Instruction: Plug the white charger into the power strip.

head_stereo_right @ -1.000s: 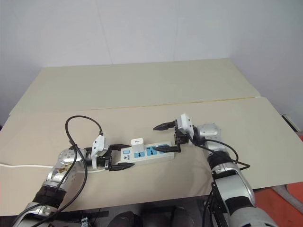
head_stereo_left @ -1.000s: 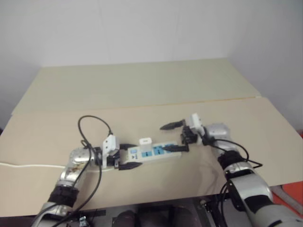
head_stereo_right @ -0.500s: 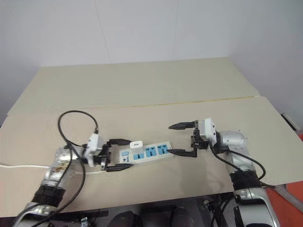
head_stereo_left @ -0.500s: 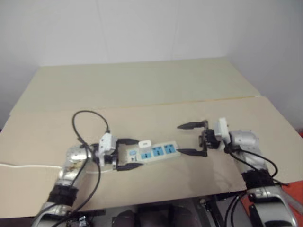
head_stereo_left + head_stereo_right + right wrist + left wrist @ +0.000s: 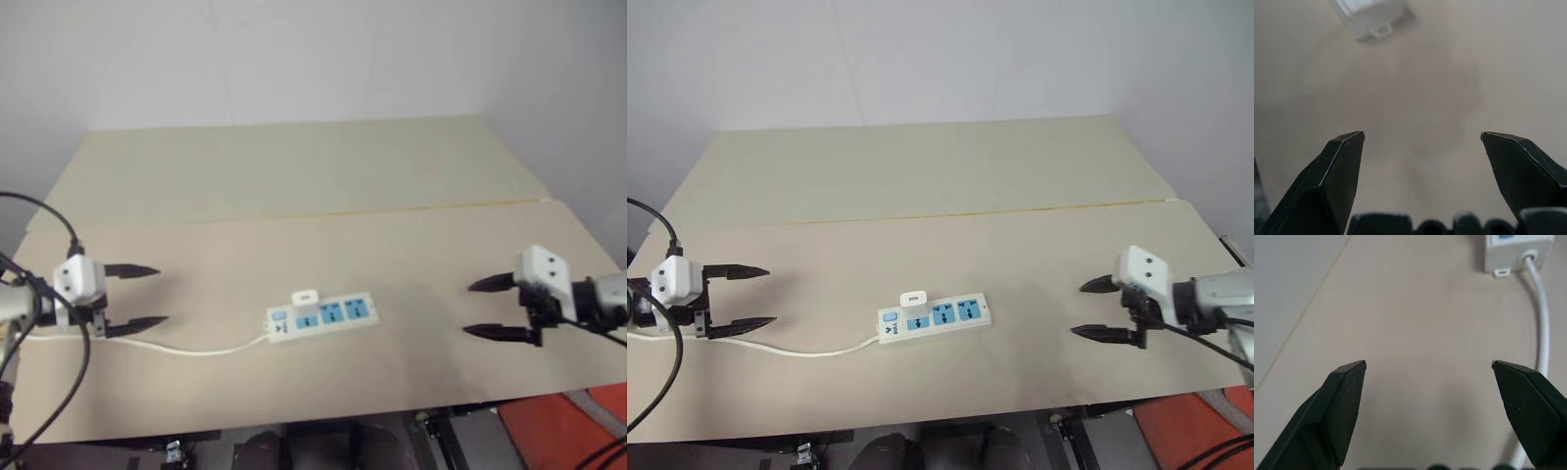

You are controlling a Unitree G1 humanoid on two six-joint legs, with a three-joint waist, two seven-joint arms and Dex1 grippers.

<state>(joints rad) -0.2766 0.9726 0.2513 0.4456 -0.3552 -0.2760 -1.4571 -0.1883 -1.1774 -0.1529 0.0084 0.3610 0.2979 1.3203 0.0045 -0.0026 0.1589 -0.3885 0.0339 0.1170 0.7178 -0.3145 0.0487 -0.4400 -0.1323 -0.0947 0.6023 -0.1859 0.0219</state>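
Cord (image 5: pixel 813 350) trails from power strip (image 5: pixel 936 316) toward left fingers (image 5: pixel 745 297); both fingers (image 5: pixel 1095 307) spread, empty.

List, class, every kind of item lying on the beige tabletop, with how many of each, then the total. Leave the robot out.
Long white rectangular power strip with blue sockets: 1
Small white rounded cube charger, seated in the strip: 1
Thin white cord from the strip: 1
Total: 3

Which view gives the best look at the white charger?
The right eye view: the white charger stands in the power strip, unobstructed. The left eye view shows the same. The wrist views catch only the strip's ends, not the charger.
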